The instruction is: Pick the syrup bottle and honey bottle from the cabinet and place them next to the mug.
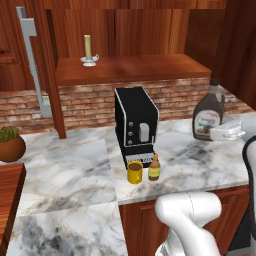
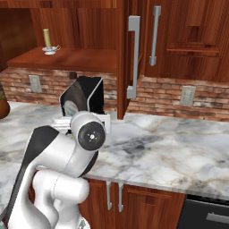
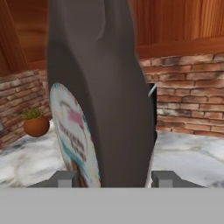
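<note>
Grey-veined white marble counter (image 1: 70, 170) runs beneath a reddish-brown wooden cabinet (image 1: 130, 70) whose flat shelf board carries a cream candle on a white holder (image 1: 88, 51). On the counter, a black box-shaped coffee machine (image 1: 136, 125) stands against the brick wall. Just in front of it sit a small bright yellow cylindrical mug (image 1: 134, 172) and, just beside it, a slim amber honey bottle with a yellow label (image 1: 154, 168). To the right, the large dark brown jug-shaped syrup bottle (image 1: 208, 112) stands upright over the counter, the white two-finger gripper (image 1: 227, 131) at its base. In the hand view, the two fingers (image 3: 167, 178) flank the bottle's body on either side, pinching it.
</note>
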